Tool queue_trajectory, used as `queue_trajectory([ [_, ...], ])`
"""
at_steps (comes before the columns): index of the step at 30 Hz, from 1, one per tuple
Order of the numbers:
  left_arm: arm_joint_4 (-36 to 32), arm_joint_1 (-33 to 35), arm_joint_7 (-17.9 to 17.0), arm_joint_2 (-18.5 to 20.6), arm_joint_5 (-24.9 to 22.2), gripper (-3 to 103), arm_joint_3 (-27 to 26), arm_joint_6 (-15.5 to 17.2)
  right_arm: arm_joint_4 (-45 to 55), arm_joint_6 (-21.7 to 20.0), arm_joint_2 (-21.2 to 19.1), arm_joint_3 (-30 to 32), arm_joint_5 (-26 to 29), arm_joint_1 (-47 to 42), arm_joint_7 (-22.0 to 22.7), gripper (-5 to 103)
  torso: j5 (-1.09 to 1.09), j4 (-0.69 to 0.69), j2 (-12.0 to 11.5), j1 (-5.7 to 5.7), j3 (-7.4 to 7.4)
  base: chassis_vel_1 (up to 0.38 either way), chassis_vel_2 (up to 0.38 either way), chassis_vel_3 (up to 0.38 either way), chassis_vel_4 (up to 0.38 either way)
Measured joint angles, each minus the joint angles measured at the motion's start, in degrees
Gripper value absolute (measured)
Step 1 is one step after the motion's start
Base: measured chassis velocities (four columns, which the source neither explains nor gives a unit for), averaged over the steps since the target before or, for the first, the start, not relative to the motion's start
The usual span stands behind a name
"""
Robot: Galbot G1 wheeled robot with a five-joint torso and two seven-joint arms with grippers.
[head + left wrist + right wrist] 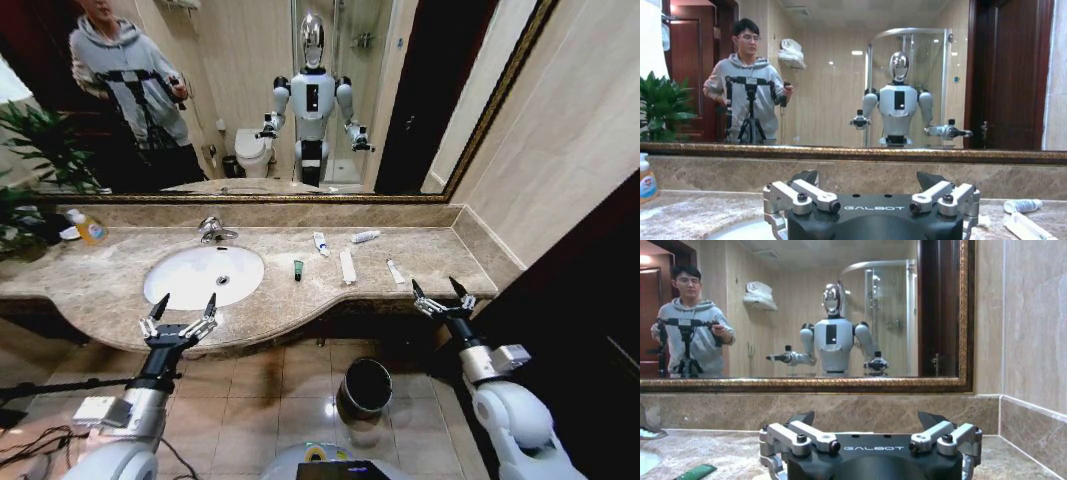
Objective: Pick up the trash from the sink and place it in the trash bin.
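Both grippers hang with jaws spread and hold nothing: our left gripper (182, 306) sits at the front edge of the white oval porcelain sink (175, 285), over its near rim, and our right gripper (441, 291) waits well to the right of the sink, near the front right corner of the beige-brown marble counter (100, 285). We judge that we are at the very start, lined up with no item taken yet.

Working rightward from the sink, the trash lies on the marble, not in the bowl: a tiny dark-green tube (298, 269) just right of the sink, a small white tube with blue print (320, 243) behind it, a long flat white packet (347, 266), a capped white tube (365, 236) near the backsplash, and a thin white stick (396, 271) farthest from the sink. The round dark glossy trash bin (365, 387) stands on the floor, below and right of the sink.

Next, we think, one open gripper must come down over a single item and close on it; these flat, thin pieces will need a low, careful pinch
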Motion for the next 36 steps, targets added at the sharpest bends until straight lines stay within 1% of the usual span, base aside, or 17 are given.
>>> queue_trajectory([
  [8,0.0,0.0,0.0,0.0,0.0,100,0.0,0.0,-2.3,-0.8,-0.1,-1.2,0.2,2.2,0.0,100,0.0,0.0,0.0,0.0,0.0,0.0,0.0,0.0,0.0],
  [25,0.0,0.0,0.0,0.0,0.0,100,0.0,0.0,-5.1,-4.1,-2.1,-3.0,0.5,5.4,-0.1,100,0.0,-0.01,0.0,0.0,0.0,0.0,0.0,0.0,0.0],
  [27,0.0,0.0,0.0,0.0,0.0,100,0.0,0.0,-7.0,-5.2,-3.4,-4.8,1.0,7.6,0.7,100,0.0,-0.01,0.0,0.0,0.0,0.0,0.0,0.0,0.0],
  [28,0.0,0.0,0.0,0.0,0.0,100,0.0,0.0,-7.0,-5.2,-3.4,-4.8,1.0,7.6,0.7,100,0.0,-0.01,0.0,0.0,0.0,0.0,0.0,0.0,0.0],
  [31,0.0,0.0,0.0,0.0,0.0,100,0.0,0.0,-11.2,-6.6,-6.6,-8.4,1.2,12.0,2.1,100,0.0,0.0,0.0,0.0,0.0,0.0,0.0,0.0,0.0],
  [32,0.0,0.0,0.0,0.0,0.0,100,0.0,0.0,-11.2,-6.6,-6.6,-8.4,1.2,12.0,2.1,100,0.0,0.0,0.0,0.0,0.0,0.0,0.0,0.0,0.0],
  [35,0.0,0.0,0.0,0.0,0.0,100,0.0,0.0,-15.6,-7.4,-8.5,-11.9,1.1,16.8,3.1,100,0.0,0.01,0.0,0.0,0.0,0.0,0.0,0.0,0.0],
  [36,0.0,0.0,0.0,0.0,0.0,100,0.0,0.0,-15.6,-7.4,-8.5,-11.9,1.1,16.8,3.1,100,0.0,0.01,0.0,0.0,0.0,0.0,0.0,0.0,0.0],
])
